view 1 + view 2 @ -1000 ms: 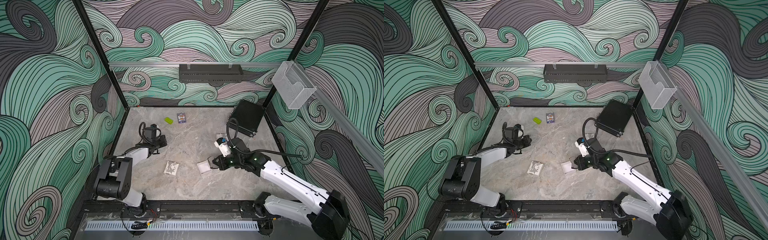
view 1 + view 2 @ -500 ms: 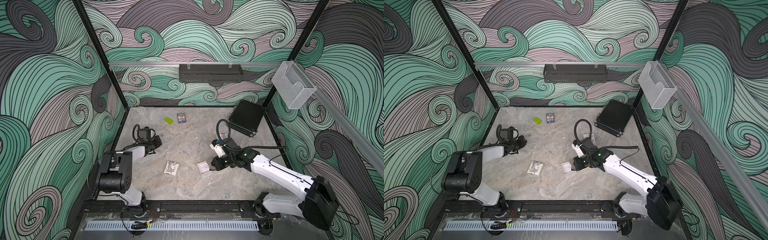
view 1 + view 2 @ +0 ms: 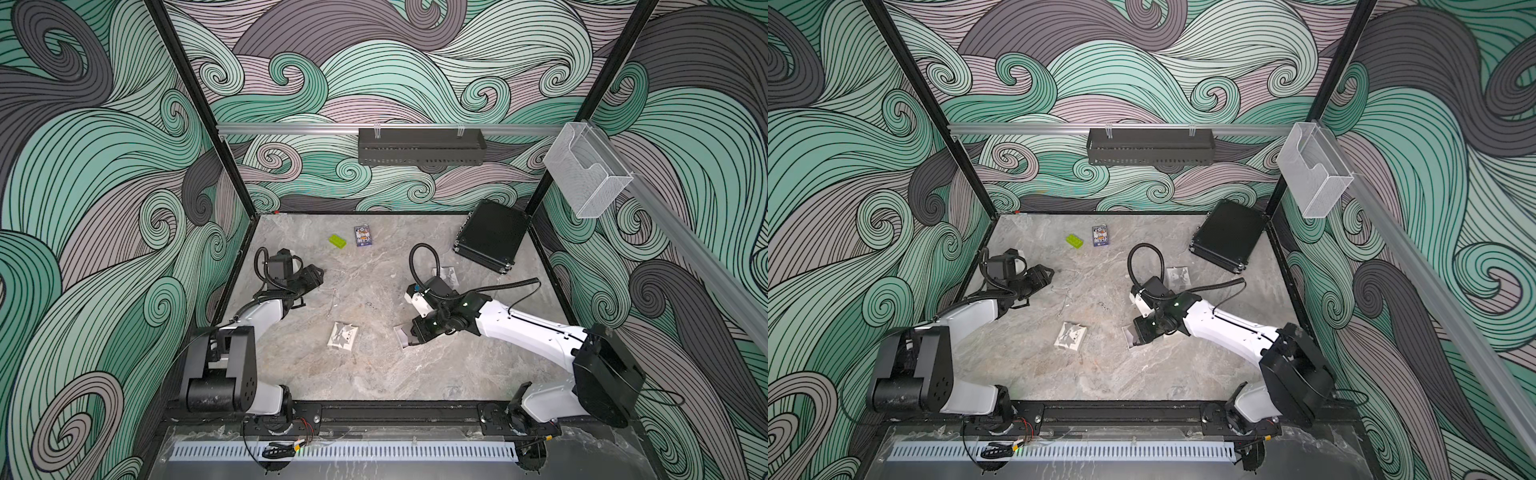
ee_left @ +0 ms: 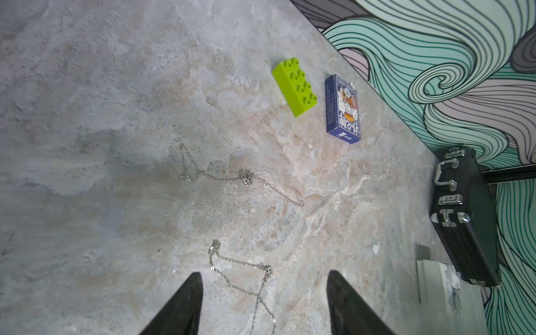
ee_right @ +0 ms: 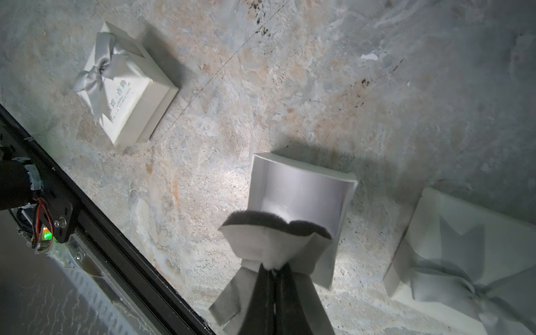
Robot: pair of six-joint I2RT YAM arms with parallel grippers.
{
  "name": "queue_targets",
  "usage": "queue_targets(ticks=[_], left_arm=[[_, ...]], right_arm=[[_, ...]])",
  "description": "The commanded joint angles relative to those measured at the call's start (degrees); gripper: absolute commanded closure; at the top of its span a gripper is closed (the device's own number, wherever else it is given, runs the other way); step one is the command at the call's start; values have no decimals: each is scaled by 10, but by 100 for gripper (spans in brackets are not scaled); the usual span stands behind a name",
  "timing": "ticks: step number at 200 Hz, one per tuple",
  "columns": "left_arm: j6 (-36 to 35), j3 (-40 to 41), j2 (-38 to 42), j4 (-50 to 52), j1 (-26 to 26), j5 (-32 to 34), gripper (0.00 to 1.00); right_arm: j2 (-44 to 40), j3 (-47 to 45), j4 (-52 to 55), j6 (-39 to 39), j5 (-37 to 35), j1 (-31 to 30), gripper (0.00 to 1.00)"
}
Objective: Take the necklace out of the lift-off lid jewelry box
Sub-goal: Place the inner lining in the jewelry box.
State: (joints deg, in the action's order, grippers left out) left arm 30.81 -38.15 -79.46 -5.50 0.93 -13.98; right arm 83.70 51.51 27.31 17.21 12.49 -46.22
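Since a second back: sprung from pinched to well apart, left claw (image 4: 264, 275), gripping nothing; same claw (image 3: 318, 276) drawn back toward the left wall in a top view. Necklace (image 4: 242, 264) out of the box and loose on the bench (image 4: 101, 87), chain passing between the fingertips (image 4: 188, 298), apart from both. Pendant (image 4: 247, 179) stretch farther out, toward green brick (image 4: 294, 87) and card deck (image 4: 343, 110). Right arm folded back more at the elbow. Right claw (image 5: 274, 271) still clamped tight on white pad (image 5: 269, 243), dark foam edge outward, at the open box base (image 5: 301, 185); pad-to-base contact unclear. Closed ribboned box (image 5: 124, 87) well apart from base; another ribboned piece (image 5: 464, 261) near it.
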Motion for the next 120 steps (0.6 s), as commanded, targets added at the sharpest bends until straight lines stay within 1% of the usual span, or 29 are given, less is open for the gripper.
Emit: queue_targets(ticks=[1,28,60,84,102,120], left_arm=[[-28,4,46,53,-17,45,31],[-50,14,107,87,-55,81,30],[-92,21,162,108,-131,105,30],[-119,23,176,103,-177,82,30],[-124,30,182,88,-196,59,30],[-131,36,185,77,-210,41,30]], right_arm=[[21,13,-25,20,-17,-6,100],[47,13,-42,37,-48,-15,100],[75,13,-52,46,-84,-23,100],[93,13,-65,52,-98,-27,100],[106,10,-65,55,-117,-32,100],[117,2,-101,59,-134,-35,100]])
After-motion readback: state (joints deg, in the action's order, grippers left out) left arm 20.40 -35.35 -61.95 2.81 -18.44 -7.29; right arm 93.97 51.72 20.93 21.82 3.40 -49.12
